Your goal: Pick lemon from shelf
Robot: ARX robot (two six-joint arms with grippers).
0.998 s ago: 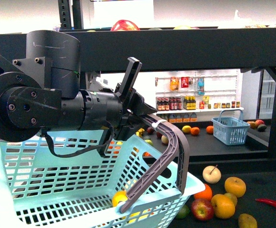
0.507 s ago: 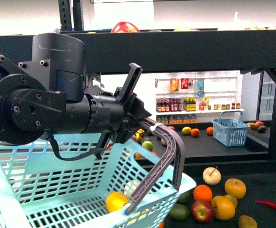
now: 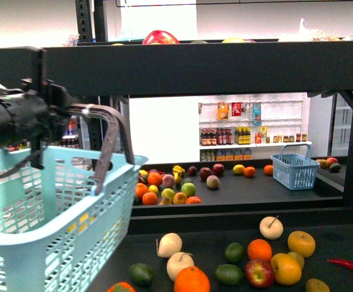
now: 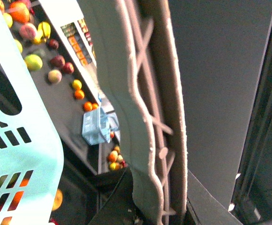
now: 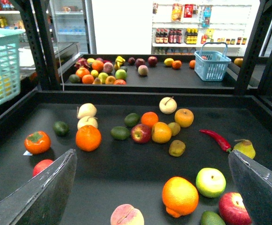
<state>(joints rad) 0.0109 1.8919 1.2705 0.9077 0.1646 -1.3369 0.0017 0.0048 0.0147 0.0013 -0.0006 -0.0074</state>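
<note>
Yellow is showing through the side slats of the light-blue basket (image 3: 55,243), and that patch is most likely the lemon (image 3: 82,219), though the mesh is hiding its shape, so you cannot be sure from these views. Your left gripper (image 3: 64,111) is clamping the basket's grey handle (image 3: 106,146); the left wrist view is showing that handle wedged between the jaws, and the basket is hanging tilted off to the robot's left. Your right gripper (image 5: 152,185) is hovering with its fingers spread wide and nothing between them, above the dark tier of the shelf (image 5: 126,164). If the lemon is indeed in the basket, you are probably finishing the carry, so move the left arm smoothly, level the basket as you go, and avoid swinging it, since a round fruit is going to roll towards the low side. If it is not, check before reaching: the loose fruit under the right gripper is mostly wrong, namely the big orange (image 5: 88,138), two yellow-orange apple-shaped fruits (image 5: 184,117), green ones and a red chilli (image 5: 215,139), with nothing plainly bright yellow and small among them. On the far tier a small blue basket (image 5: 212,65) is standing upright beside scattered fruit; whether anything is lying in it is impossible to tell from here.
</note>
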